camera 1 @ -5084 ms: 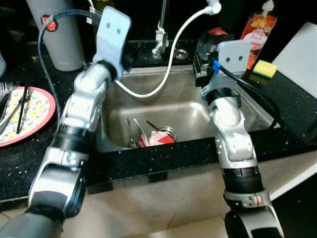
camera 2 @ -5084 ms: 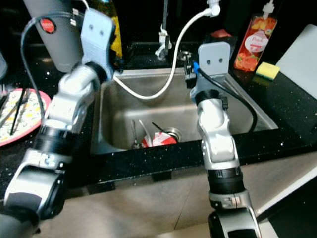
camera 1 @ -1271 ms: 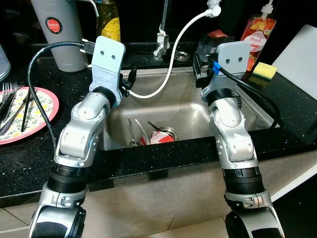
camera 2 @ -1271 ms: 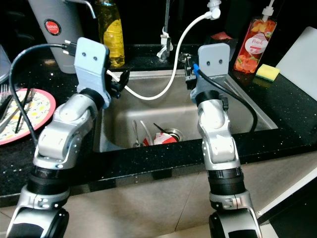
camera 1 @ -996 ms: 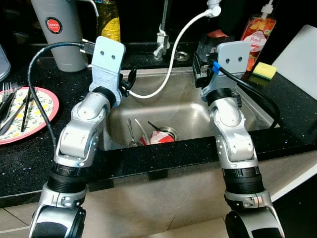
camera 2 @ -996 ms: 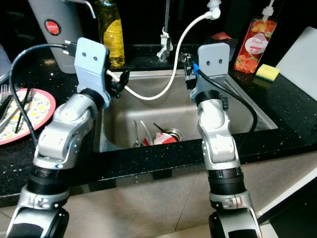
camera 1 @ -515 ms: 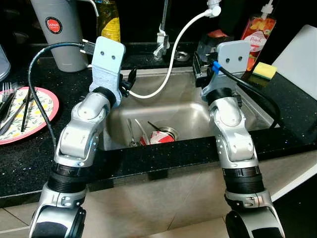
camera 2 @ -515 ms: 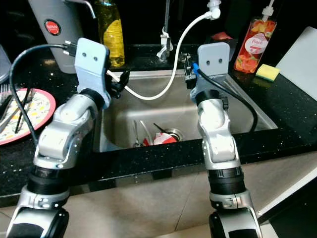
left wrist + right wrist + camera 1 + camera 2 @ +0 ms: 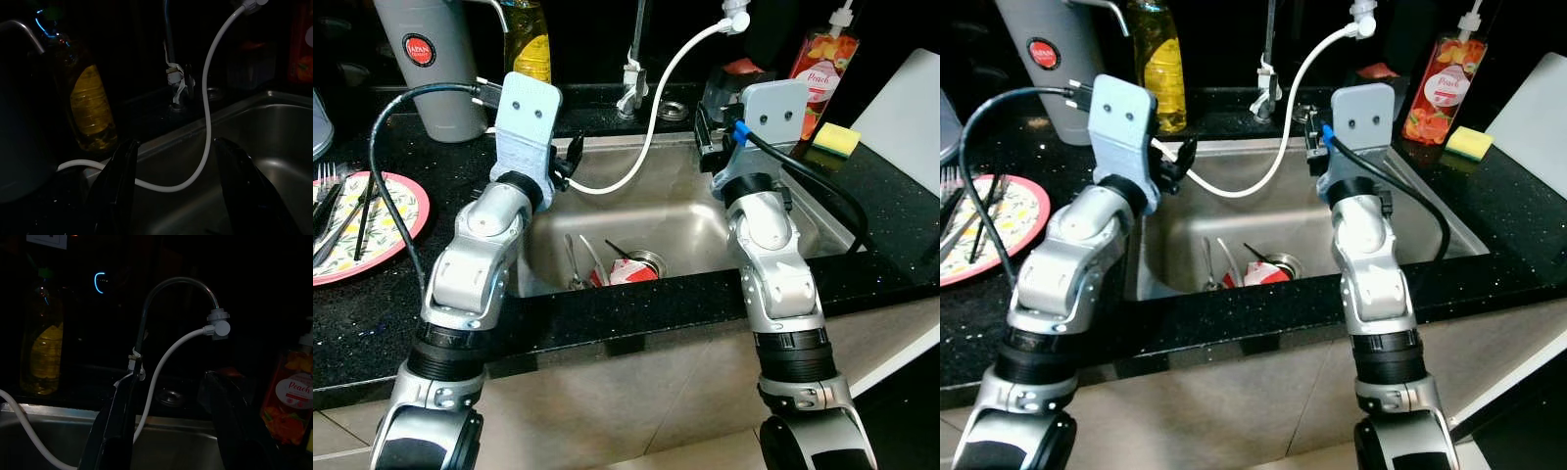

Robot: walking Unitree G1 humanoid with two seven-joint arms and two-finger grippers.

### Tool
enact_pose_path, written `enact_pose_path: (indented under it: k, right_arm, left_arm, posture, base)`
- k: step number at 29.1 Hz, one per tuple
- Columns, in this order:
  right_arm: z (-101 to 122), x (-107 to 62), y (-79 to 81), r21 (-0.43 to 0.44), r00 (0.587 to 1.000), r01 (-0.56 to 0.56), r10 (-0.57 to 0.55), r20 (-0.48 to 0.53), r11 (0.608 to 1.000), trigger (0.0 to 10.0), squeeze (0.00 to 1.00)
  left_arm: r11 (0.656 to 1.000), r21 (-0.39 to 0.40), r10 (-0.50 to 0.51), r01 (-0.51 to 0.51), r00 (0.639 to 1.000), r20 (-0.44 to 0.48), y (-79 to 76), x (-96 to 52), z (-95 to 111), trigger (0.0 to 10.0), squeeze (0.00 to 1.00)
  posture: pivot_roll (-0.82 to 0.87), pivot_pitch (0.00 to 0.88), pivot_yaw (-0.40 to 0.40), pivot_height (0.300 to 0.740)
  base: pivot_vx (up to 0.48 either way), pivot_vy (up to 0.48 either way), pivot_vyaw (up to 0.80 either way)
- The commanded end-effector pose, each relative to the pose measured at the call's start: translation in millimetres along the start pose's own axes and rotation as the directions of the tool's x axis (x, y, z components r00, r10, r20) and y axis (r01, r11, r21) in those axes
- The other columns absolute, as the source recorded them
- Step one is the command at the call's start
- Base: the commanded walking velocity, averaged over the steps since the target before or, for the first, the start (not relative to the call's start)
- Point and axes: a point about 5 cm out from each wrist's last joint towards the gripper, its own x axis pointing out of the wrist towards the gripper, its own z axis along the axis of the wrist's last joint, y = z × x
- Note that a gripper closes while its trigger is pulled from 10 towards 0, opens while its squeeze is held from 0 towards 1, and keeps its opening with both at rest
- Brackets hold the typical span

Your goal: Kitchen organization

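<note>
Countertop (image 9: 372, 313) of black speckled stone runs across the scene, with a steel sink (image 9: 680, 211) sunk into its middle. Far left on it lies a pink-rimmed plate (image 9: 357, 230) carrying a fork and dark chopsticks. Behind the plate stands a grey jug (image 9: 435, 59) with a round red badge reading "JAPAN", and beside that a bottle of yellow liquid (image 9: 1157, 69).

Left gripper (image 9: 176, 191) hangs over the sink's left rim, its two black fingers spread wide with nothing between them; seen from the wrist, a white hose (image 9: 651, 122) loops across the gap beyond them, and whether it touches them cannot be told. That hose runs from the left rim up to the tap spout (image 9: 217, 325).

Down in the basin, next to the drain, lie cutlery (image 9: 573, 264) and a red and white wrapper (image 9: 626, 272).

Right gripper (image 9: 171, 426) is raised over the sink's back right corner, fingers likewise wide apart and empty, pointed toward the tap. To its right stand a soap bottle (image 9: 822, 64) labelled "Peach", a yellow sponge (image 9: 839, 137), and a white board (image 9: 906, 113) leaning at the far right
</note>
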Motion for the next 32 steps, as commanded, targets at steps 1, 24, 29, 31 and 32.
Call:
enact_pose_path:
  k: [1,24,29,31,32]
  right_arm:
    - [0.1,-1.2,-2.4,-0.005,1.000,0.017,-0.017,-0.004,1.000,10.0,0.00]
    - [-1.1,-6.2,-2.7,-0.002,0.999,0.040,-0.040,-0.011,0.999,10.0,0.00]
    - [-2.5,-6.9,-6.3,-0.011,0.999,0.047,-0.047,-0.018,0.999,10.0,0.00]
    - [-2.7,-7.1,-5.9,-0.011,0.999,0.046,-0.046,-0.019,0.999,10.0,0.00]
    - [-3.1,-7.3,-5.3,-0.011,0.999,0.045,-0.045,-0.021,0.999,10.0,0.00]
  left_arm:
    - [1.000,0.013,-0.022,0.022,1.000,-0.010,-4.3,-0.3,-5.7,10.0,0.00]
    - [0.999,0.031,0.023,-0.022,0.999,-0.040,3.5,5.6,-12.0,10.0,0.00]
    - [1.000,0.024,0.018,-0.017,0.999,-0.036,0.2,7.1,-11.1,10.0,0.00]
    - [1.000,0.023,0.019,-0.018,0.999,-0.038,0.7,6.6,-11.6,10.0,0.00]
    - [1.000,0.023,0.022,-0.021,0.999,-0.040,1.3,6.2,-12.1,10.0,0.00]
  posture:
    - [0.05,0.000,-0.029,0.740]
    - [0.03,0.000,-0.004,0.740]
    - [0.03,0.000,-0.004,0.740]
    - [0.03,0.000,-0.005,0.740]
    - [0.03,0.000,-0.005,0.740]
  base:
    - [0.000,0.000,0.00]
    - [0.000,0.000,0.00]
    - [0.000,0.000,0.00]
    - [0.000,0.000,0.00]
    - [0.000,0.000,0.00]
